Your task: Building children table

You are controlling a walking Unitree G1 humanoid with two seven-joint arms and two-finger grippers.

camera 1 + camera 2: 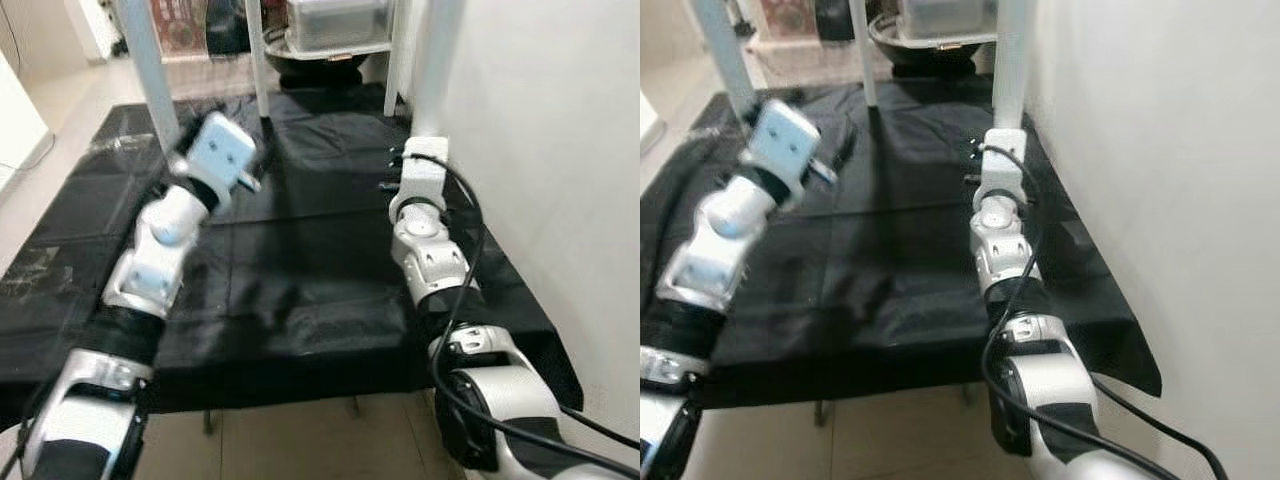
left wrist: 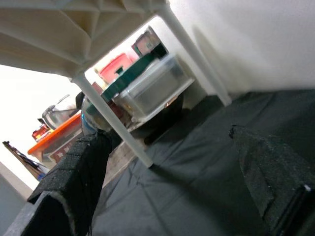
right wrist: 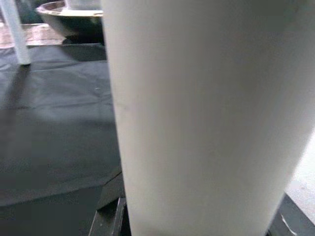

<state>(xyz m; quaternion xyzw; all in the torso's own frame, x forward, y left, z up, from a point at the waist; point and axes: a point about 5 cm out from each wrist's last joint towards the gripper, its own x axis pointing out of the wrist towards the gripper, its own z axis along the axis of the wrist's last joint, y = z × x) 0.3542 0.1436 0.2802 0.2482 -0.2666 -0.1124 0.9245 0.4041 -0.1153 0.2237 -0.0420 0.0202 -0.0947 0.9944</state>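
A white children's table stands on a black mat. Its underside shows in the left wrist view. My right gripper is at the near right leg, which stands very close in the right wrist view with dark fingers on both sides of it. My left gripper is raised near the near left leg. It is open, its black fingers spread wide with nothing between them. In the left eye view its white wrist housing hides the fingers.
A white wall runs close along the right side. Behind the table a low shelf holds a clear plastic box above a dark bowl. The mat's front edge hangs over beige floor tiles.
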